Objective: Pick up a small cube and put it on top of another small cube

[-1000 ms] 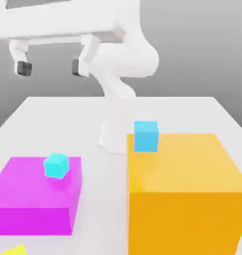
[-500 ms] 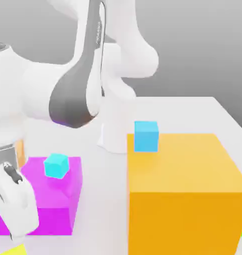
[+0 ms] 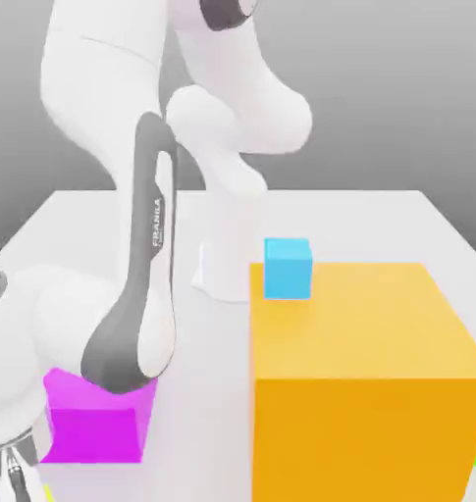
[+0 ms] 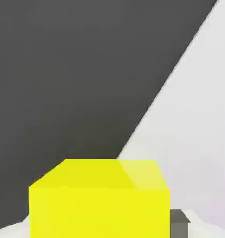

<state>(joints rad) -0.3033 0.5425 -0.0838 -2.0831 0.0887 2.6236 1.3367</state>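
jaws clamped on small cube (image 4: 99,200): bright yellow, plain faces, at white table (image 4: 197,121) edge.

The arm (image 3: 148,245) has a smooth, glossy white shell like moulded plastic, with darker grey, equally smooth sections at its joints. The small cube (image 4: 99,200) is a plain, matt bright yellow with flat, untextured faces, and the orange block (image 3: 364,382), the magenta block (image 3: 94,417) beside it and the light blue cube (image 3: 287,268) on the orange block look just as smooth and matt. The worktop (image 3: 379,225) is an even, pale, matt surface without grain.
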